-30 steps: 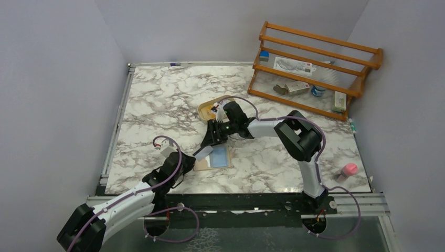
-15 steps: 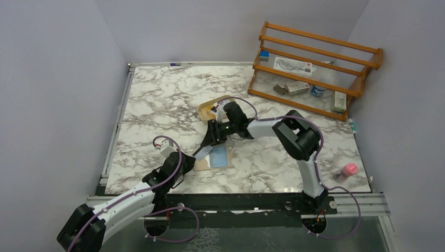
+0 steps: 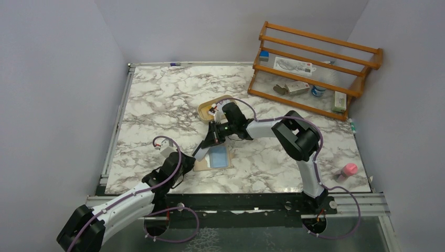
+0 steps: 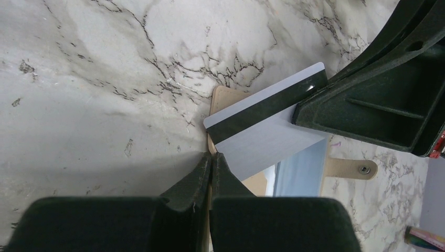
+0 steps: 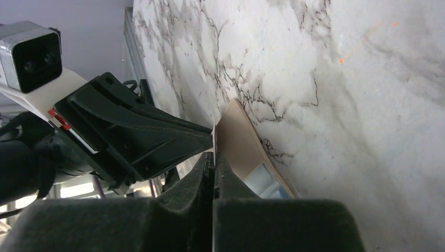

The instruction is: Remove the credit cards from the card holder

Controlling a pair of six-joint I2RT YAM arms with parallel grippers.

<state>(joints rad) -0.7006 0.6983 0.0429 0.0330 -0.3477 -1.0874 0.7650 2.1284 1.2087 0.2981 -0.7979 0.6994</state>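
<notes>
Extraction step: right tool (image 5: 213, 157) grips a card (image 4: 262, 123) lifted above the holder (image 4: 223, 97); left tool (image 4: 211, 163) clamps holder's edge on tabletop (image 3: 157, 105); blue card (image 4: 299, 168) sleeves sit inside holder; next, prob. draw card clear w/ holder pinned.

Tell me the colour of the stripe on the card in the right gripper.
Black, along one edge of the whitish credit card; clearest in the left wrist view.

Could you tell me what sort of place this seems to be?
Probably a robot test booth: a marble-patterned table, closed in by plain grey walls, with a wooden rack of small items.
</notes>
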